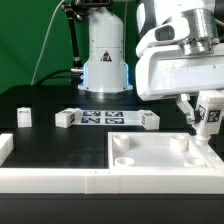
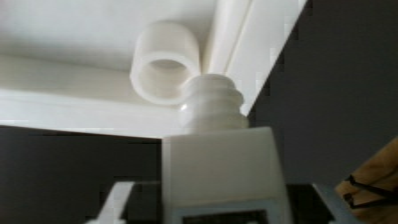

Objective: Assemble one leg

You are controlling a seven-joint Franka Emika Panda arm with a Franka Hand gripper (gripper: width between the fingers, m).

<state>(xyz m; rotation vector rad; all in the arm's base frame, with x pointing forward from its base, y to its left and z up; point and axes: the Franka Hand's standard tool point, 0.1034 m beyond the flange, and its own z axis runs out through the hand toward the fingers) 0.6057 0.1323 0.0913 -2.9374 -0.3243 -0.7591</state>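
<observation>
My gripper [image 1: 206, 116] is shut on a white leg [image 1: 208, 112] with tag marks and holds it upright in the air above the near right corner of the large white square panel [image 1: 150, 158]. In the wrist view the leg [image 2: 222, 150] fills the middle between my fingers [image 2: 121, 200]. Its stepped tip [image 2: 210, 95] points at the panel's edge, just beside a round corner socket [image 2: 166, 62], and is not inside it. The panel's surface [image 2: 71, 50] lies beyond it.
Three more legs lie on the black table: one [image 1: 24, 116] at the exterior view's left, one [image 1: 67, 117] and one [image 1: 148, 121] at either end of the marker board [image 1: 100, 118]. A white rail [image 1: 40, 178] borders the front left. The arm's base [image 1: 105, 55] stands behind.
</observation>
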